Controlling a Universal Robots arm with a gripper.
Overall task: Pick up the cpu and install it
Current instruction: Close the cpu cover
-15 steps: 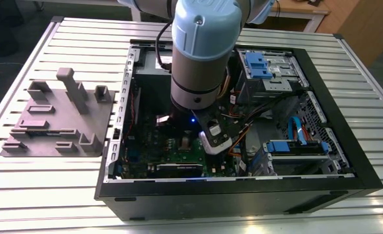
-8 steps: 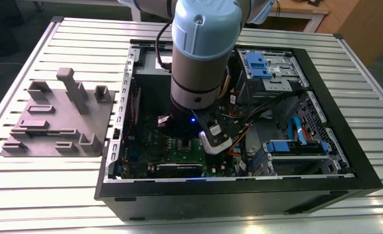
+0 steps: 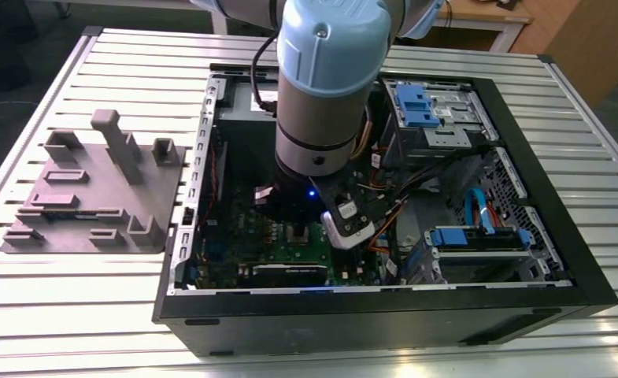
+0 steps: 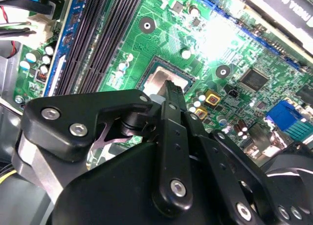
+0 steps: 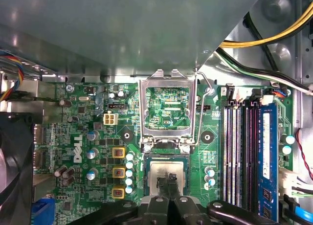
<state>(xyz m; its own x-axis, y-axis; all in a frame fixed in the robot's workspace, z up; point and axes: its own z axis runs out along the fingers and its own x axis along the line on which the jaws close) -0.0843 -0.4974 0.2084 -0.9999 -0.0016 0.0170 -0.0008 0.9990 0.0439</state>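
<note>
The cpu (image 5: 157, 172) is a small flat square chip with a dull silver-grey metal top, and it lies level in the dark-rimmed socket of the green motherboard (image 5: 83, 112) inside the open computer case (image 3: 393, 319). In the second wrist view the cpu (image 4: 155, 81) shows a soft sheen, with a light-coloured edge against the dark rim around it. The socket frame (image 5: 167, 110) stands raised just beside the chip, with its thin wire lever (image 5: 202, 112) swung up next to it; rows of memory slots (image 5: 239, 151) run along the other side of the lever. The gripper (image 5: 171, 181) hangs right over the chip, its black jaws drawn narrow, close together, their tips at or just above the metal top; whether they touch it cannot be told. In the exterior view the arm (image 3: 324, 94) reaches straight down into the case, which rests on a slatted metal table (image 3: 78, 323), with a grey moulded tray (image 3: 94, 193) well apart toward the exterior view's left.
</note>
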